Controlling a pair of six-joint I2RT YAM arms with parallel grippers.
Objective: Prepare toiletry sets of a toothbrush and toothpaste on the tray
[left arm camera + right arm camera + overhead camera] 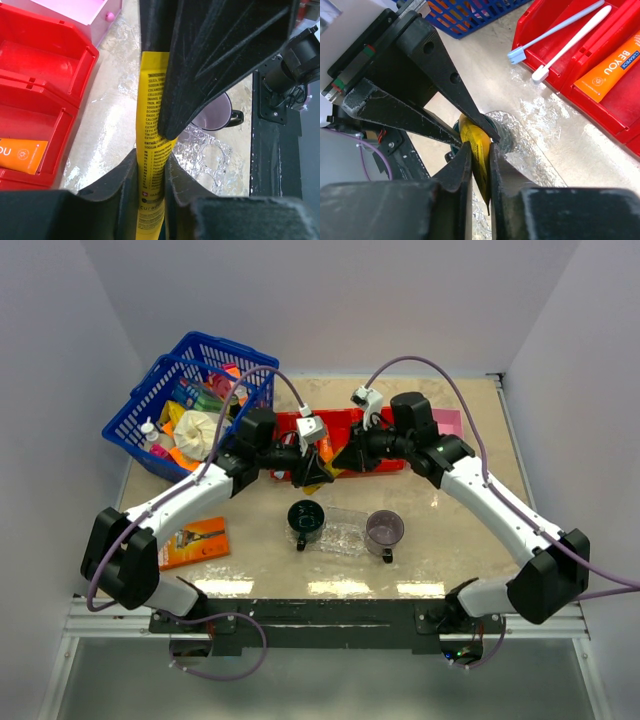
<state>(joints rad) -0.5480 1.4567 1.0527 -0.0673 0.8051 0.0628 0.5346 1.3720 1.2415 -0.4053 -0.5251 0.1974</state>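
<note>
Pinching the yellow tube (pixel 152 90) with both left gripper (pixel 151 160) and right gripper (pixel 480 150), aloft at 12 o'clock of the tray (pixel 345 532), near the red bin (pixel 45 60) with brushes (pixel 572 42) and orange tube (pixel 607 70) inside.

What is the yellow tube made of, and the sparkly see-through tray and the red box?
The yellow tube looks like soft, smooth plastic: it is flat, thin and printed with small text. The tray seems hard clear plastic, bumpy and glittering in the light. The red box looks like stiff moulded plastic, evenly coloured with sharp ridges.
</note>
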